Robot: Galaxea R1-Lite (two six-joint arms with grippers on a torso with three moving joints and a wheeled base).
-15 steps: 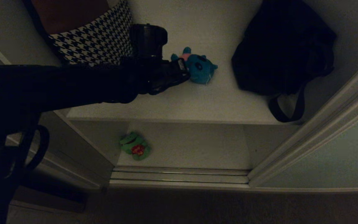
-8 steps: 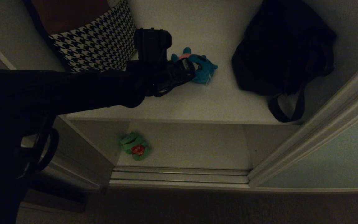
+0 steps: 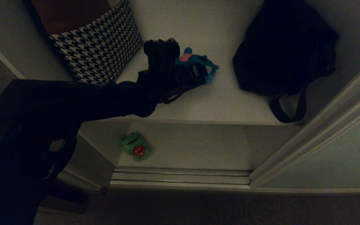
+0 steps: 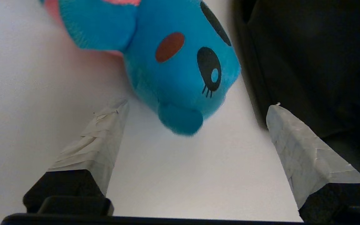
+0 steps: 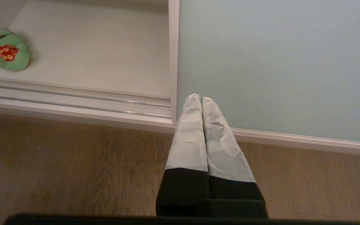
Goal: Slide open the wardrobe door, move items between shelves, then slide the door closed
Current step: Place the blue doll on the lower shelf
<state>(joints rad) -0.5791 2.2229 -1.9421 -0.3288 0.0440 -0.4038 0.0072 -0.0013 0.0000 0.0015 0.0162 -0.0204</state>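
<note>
With the pale grey-green sliding wardrobe door [image 5: 277, 62] already open, the left hand [image 4: 195, 125] hangs spread, empty, just before the ungrasped blue plush toy [image 4: 180, 68]; moving and closing remain.

Head view v. dim; wrist views bright, sharp.

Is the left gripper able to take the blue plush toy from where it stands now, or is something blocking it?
Probably yes. The left gripper is open just short of the blue plush toy on the upper shelf, with nothing between. The black bag lies close beside one finger, so it might snag.
</note>
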